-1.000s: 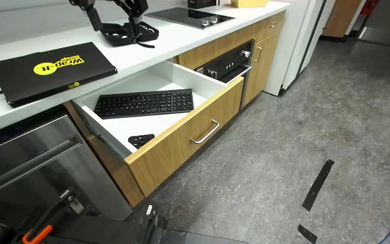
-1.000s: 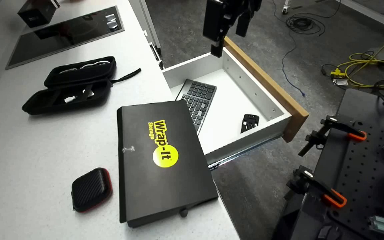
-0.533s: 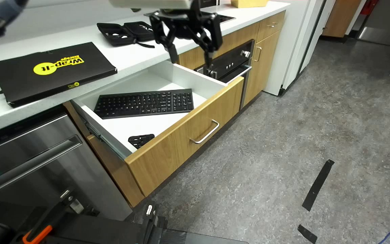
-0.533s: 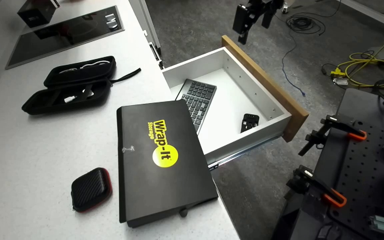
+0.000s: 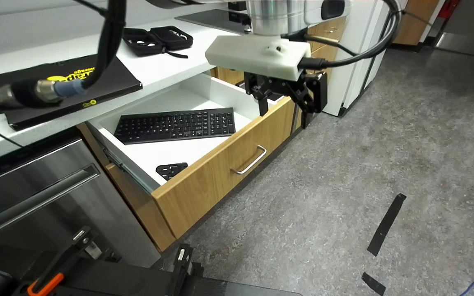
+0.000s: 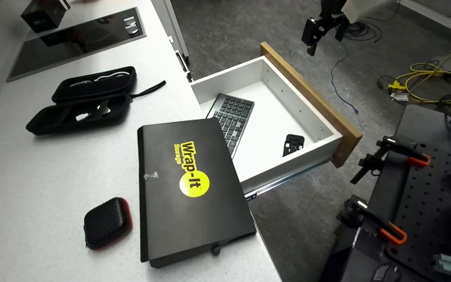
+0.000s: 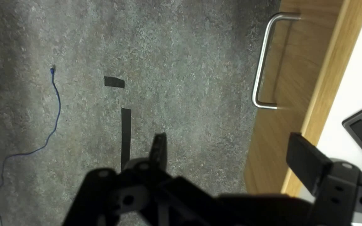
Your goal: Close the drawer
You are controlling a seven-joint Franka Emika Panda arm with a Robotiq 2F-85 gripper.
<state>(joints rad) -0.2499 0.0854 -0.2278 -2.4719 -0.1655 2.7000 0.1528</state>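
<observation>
In an exterior view, the drawer [image 5: 220, 174] juts from under the front edge of the worktop [image 5: 161, 68], a keyboard [image 5: 175, 125] inside; the gripper [image 5: 284, 115] hangs with parted jaws. In an exterior view, it shows past the drawer, well apart from the front edge, where a black box [image 6: 210, 211] lies. In the wrist view, the fingers [image 7: 306, 160] stand apart, one seen over the drawer's rim [image 7: 332, 72].

In exterior view, black Wrap-It box [image 6: 196, 192] flat on white countertop [image 6: 49, 166]. From box: cooktop [image 6: 80, 43] at 11 o'clock; open black case [image 6: 86, 98] at 10; red-edged case [image 6: 108, 223] at 8; keyboard [image 6: 234, 119] at 1, partly hidden. In wrist view, from centre: blue cable [image 7: 59, 108] on floor [image 7: 184, 62], 9 o'clock; long black strip [image 7: 126, 136], 8.
</observation>
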